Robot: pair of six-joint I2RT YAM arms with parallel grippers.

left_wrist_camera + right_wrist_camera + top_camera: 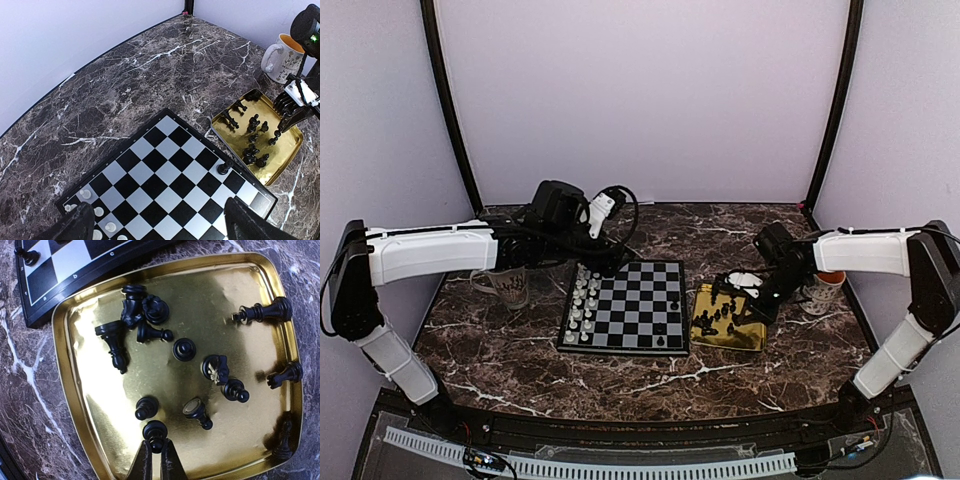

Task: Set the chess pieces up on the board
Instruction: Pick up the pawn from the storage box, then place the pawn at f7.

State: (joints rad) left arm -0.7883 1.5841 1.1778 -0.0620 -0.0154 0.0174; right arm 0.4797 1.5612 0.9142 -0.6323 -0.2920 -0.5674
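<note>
The left end effector (160, 222) is held spread and empty above the black-and-grey chequered chessboard (165, 170), presumably out of the way. Right of the chessboard, tiny black chess pieces (145, 315) lie in a shiny gold tray (240, 305); one black pawn (155, 431) is pinched by the right end effector (155, 460), seemingly for transfer.

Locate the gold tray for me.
In the top view, the gold tray lies on the right half of the table, just right of the board. The right pincer is shut on a black pawn inside it.
</note>
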